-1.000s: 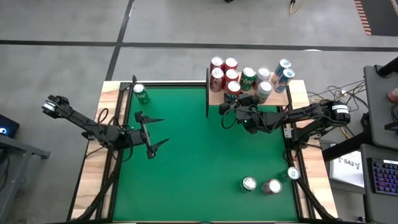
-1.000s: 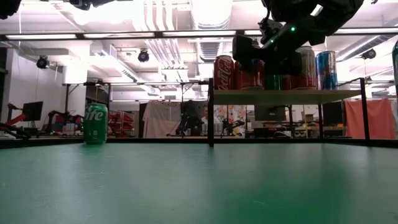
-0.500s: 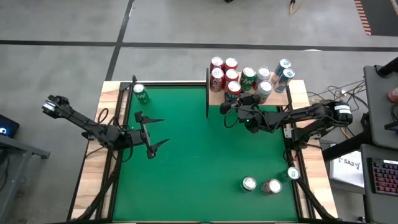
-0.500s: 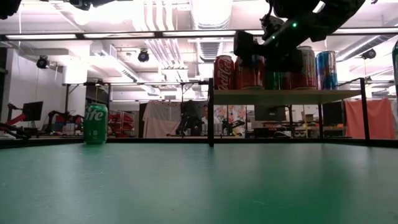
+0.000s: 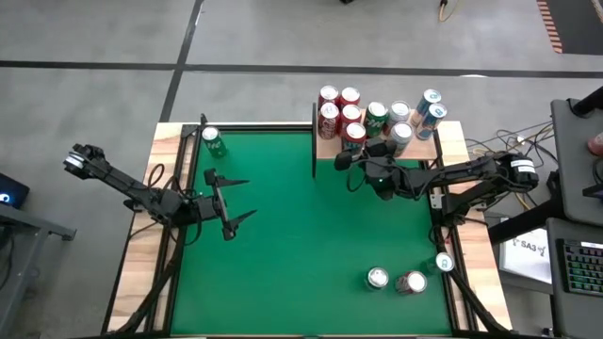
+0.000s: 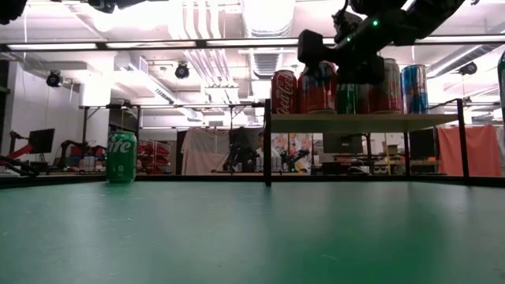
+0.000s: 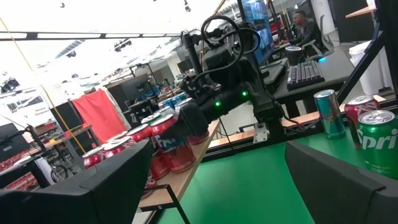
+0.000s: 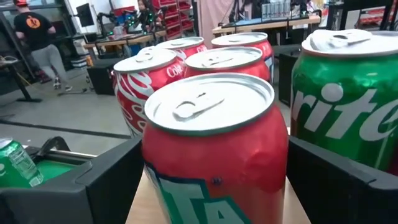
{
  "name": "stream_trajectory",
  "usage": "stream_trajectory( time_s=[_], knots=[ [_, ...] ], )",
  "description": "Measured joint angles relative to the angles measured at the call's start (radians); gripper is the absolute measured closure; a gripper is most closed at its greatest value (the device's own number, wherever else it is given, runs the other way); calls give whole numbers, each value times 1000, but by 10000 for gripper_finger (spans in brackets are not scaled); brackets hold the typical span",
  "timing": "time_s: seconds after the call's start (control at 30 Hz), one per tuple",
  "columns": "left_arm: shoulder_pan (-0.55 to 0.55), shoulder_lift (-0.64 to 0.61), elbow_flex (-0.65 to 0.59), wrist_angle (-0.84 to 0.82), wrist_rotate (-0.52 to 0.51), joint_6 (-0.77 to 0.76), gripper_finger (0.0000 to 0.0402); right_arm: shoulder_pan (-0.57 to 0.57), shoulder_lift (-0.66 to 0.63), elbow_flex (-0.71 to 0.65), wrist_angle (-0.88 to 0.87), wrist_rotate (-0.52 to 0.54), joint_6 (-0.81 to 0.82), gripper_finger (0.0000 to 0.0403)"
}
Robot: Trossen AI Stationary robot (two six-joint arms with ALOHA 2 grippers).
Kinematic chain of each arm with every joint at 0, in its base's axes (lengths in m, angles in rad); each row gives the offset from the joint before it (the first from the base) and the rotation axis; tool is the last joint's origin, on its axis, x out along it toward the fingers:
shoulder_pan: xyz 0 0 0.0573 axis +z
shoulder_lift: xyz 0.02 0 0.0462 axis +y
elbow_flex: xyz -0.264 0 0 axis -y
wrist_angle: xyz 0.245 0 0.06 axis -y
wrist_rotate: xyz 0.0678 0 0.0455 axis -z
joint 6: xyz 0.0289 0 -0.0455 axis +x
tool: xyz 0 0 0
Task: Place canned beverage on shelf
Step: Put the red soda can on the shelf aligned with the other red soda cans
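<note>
So the right end effector point(image 5: 361, 157) is open around a red can point(image 8: 214, 146) at the near edge of the shelf point(image 5: 330, 147), which sits at about 1 o'clock on the green surface point(image 5: 301, 235) and is already crowded with cans. The left end effector point(image 5: 232, 200) hangs over at 9 o'clock, fingers spread, holding nothing.

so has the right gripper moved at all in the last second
Yes. In the low view the right gripper has risen slightly against the shelf, its fingers either side of a red can at the front edge.
</note>
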Motion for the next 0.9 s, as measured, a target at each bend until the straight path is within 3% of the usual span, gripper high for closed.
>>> stream_trajectory(
  time_s=[0.5, 0.9],
  knots=[
    [0, 0, 0, -7, 0, 3, 50, 7, -28, 2, 75, -8, -91, 49],
    [1, 0, 0, -7, 0, 3, 50, 31, -28, 149, 69, -6, -316, 49]
  ],
)
